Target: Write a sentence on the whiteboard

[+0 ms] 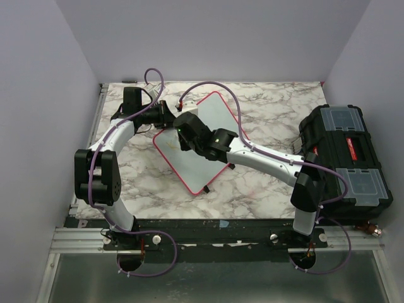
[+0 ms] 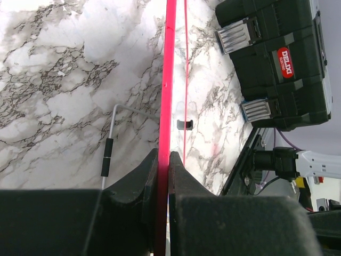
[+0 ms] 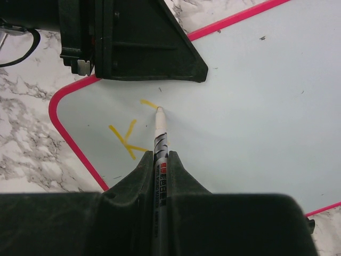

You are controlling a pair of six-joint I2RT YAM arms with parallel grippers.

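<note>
A black toolbox (image 1: pixel 346 158) with clear lid compartments sits at the right edge of the marble table (image 1: pixel 265 107), its red label (image 2: pixel 285 62) reading DELIXI between two metal latches (image 2: pixel 237 34). A thin bent rod (image 2: pixel 108 154), possibly a wire, lies on the marble.

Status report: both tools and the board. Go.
Left tool shut on board edge. Right tool shut on marker, tip on board. One yellow letter down, next stroke begun. Left tool close to tip, not blocking.
</note>
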